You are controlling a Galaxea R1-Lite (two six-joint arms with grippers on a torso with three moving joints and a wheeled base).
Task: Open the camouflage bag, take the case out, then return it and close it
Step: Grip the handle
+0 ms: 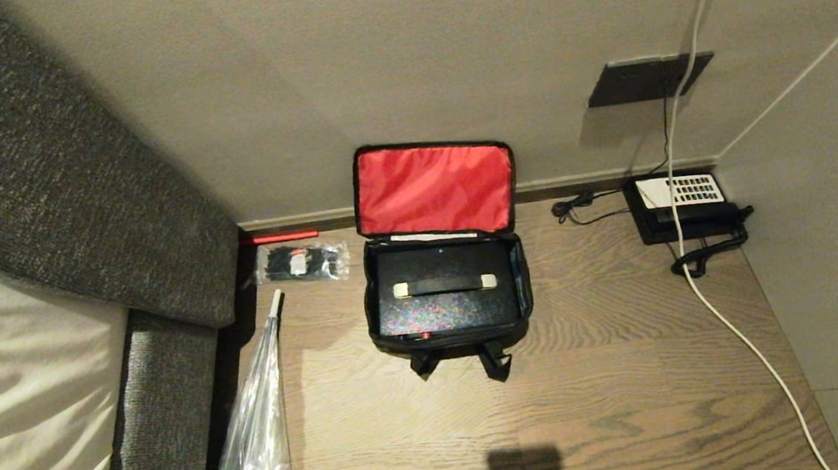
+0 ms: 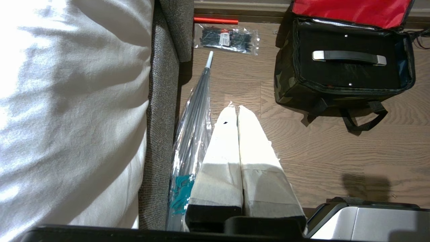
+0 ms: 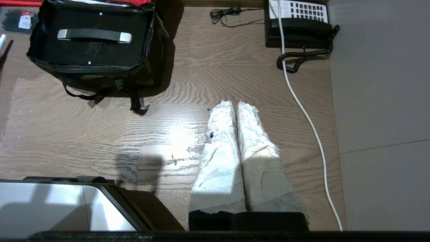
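Note:
The camouflage bag [image 1: 524, 286] stands open on the wood floor against the wall, its red-lined lid [image 1: 434, 189] leaning back upright. Inside lies the case [image 1: 446, 294], flat and black with a strap handle [image 1: 444, 285] across its top. The left wrist view shows the bag [image 2: 285, 90] and the case [image 2: 347, 72] ahead, the right wrist view shows the bag [image 3: 149, 67] and the case [image 3: 90, 50]. My left gripper [image 2: 237, 108] hangs shut and empty well short of the bag. My right gripper [image 3: 234, 104] is likewise shut on nothing, off to the bag's right. Neither arm shows in the head view.
A grey sofa [image 1: 71, 186] with a white cushion [image 1: 7, 387] fills the left. A clear packet of cable ties [image 1: 301, 263] and a folded clear umbrella [image 1: 260, 431] lie left of the bag. A black telephone [image 1: 685, 207] and a white cable [image 1: 741, 333] lie right.

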